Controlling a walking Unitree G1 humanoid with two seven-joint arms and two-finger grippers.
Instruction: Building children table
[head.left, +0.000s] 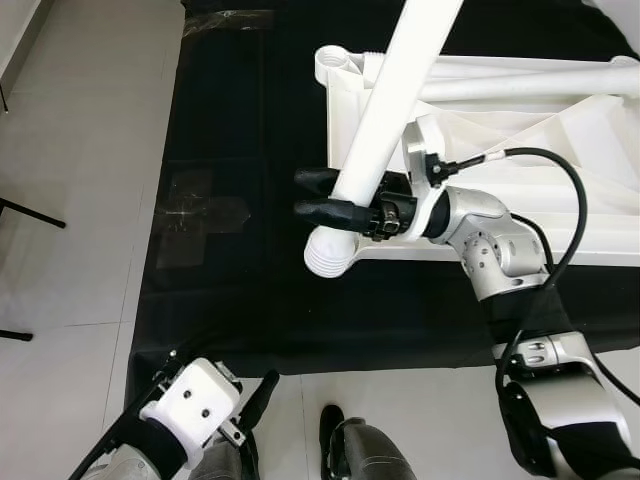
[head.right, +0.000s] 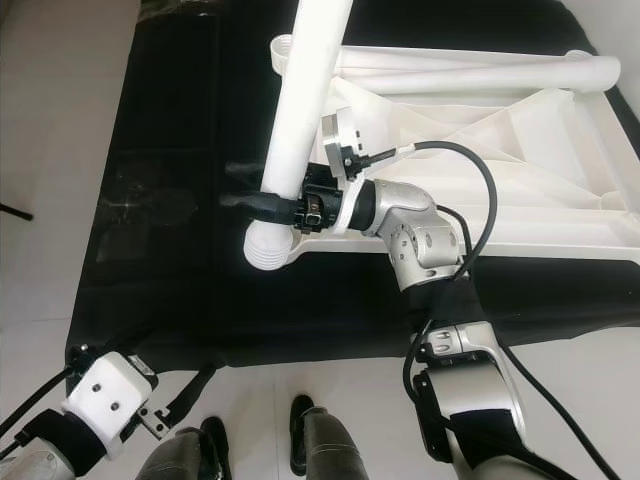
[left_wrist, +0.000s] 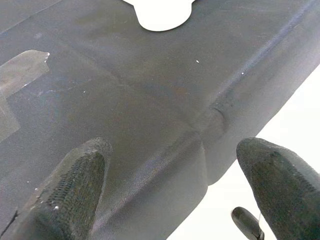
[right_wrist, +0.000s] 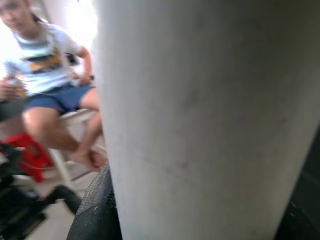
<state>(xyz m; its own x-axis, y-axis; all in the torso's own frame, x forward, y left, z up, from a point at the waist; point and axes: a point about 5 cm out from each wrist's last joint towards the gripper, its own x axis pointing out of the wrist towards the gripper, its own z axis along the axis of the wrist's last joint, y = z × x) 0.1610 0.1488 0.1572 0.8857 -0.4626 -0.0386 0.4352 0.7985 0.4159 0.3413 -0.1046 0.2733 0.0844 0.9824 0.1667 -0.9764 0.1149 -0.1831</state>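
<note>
Step in hand: we judge this to be leg fitting. We hold one leg (head.left: 395, 95) and have yet to seat it in the tabletop (head.left: 560, 215).
Right gripper (head.left: 325, 196): centre of the left eye view, fingers pinching the leg near its threaded end (head.left: 330, 255).
Leg: runs from the top centre of the frame down to the centre, tilted, its threaded end at the tabletop's near left corner.
Tabletop: upside down on the mat, upper right of the frame. A socket (head.left: 338, 62) stands at its far left corner; a second leg (head.left: 540, 80) lies across its top edge.
Left gripper (left_wrist: 172, 195): lower left of the frame, idle, fingers spread over the mat's edge.
Person (right_wrist: 47, 75): seated, in the right wrist view behind the leg.
Next move: we judge that the threaded end must be lined up with a corner socket and the leg stood upright before turning it in. Whether the near corner has a free socket we cannot tell; the leg hides it.
</note>
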